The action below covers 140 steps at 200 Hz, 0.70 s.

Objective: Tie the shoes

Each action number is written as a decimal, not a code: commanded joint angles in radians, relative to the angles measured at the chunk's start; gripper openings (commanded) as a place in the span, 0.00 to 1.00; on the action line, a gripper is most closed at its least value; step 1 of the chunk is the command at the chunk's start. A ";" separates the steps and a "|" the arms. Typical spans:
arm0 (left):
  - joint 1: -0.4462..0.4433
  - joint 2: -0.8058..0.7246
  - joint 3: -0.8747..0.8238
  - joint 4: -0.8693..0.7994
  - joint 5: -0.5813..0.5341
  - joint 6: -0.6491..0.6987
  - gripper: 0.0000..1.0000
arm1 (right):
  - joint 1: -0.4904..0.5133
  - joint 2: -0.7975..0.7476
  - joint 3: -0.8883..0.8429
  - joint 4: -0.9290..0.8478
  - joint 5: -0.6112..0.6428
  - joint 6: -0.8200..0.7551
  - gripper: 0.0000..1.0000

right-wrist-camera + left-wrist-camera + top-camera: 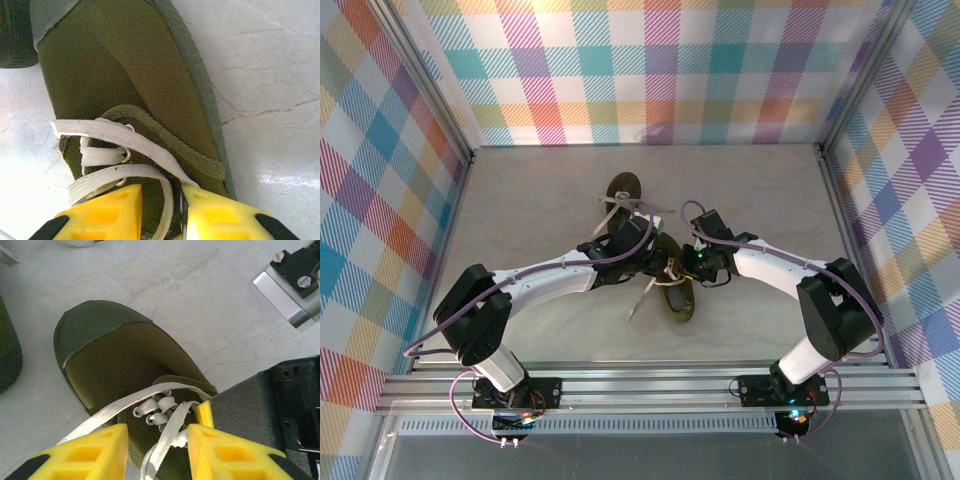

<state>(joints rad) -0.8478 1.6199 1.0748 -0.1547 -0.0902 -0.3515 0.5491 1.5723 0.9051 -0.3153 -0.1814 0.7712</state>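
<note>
Two dark olive shoes lie mid-table, one far and one near. Both grippers meet over the near shoe, the left gripper from the left and the right gripper from the right. In the left wrist view the shoe fills the middle. A pale lace crosses its eyelets, and another strand runs loose through the open gap of the left gripper. In the right wrist view the right gripper stands open over the shoe, with a lace looping between its fingers.
The right gripper's yellow fingertip and black body sit right beside the left gripper's fingers. The other shoe lies close to the left. Checked walls enclose the table on three sides. A loose lace end trails toward the front.
</note>
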 commanded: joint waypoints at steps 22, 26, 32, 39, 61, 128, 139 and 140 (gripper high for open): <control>0.007 -0.028 -0.014 -0.002 -0.007 -0.007 0.37 | 0.000 0.029 0.015 0.051 -0.071 0.011 0.23; 0.007 -0.028 -0.015 -0.002 -0.008 -0.007 0.37 | 0.000 0.031 0.013 0.053 -0.074 0.013 0.22; 0.007 -0.029 -0.015 -0.003 -0.009 -0.007 0.37 | 0.000 0.037 0.012 0.056 -0.077 0.014 0.22; 0.008 -0.029 -0.016 -0.004 -0.011 -0.007 0.37 | 0.000 0.042 0.014 0.052 -0.075 0.016 0.22; 0.008 -0.036 -0.020 -0.005 -0.017 -0.007 0.37 | 0.000 0.040 0.014 0.037 -0.044 0.016 0.16; 0.052 -0.100 -0.082 0.029 -0.015 -0.049 0.38 | 0.001 -0.124 0.006 0.042 0.021 -0.107 0.03; 0.067 -0.106 -0.100 0.044 0.008 -0.063 0.39 | 0.001 -0.135 0.014 0.030 0.025 -0.139 0.01; 0.067 -0.105 -0.102 0.045 0.009 -0.064 0.39 | 0.001 -0.135 0.016 0.029 0.027 -0.142 0.01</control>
<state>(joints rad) -0.8192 1.5494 1.0119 -0.1505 -0.1123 -0.3729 0.5491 1.4754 0.9024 -0.2817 -0.1730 0.7208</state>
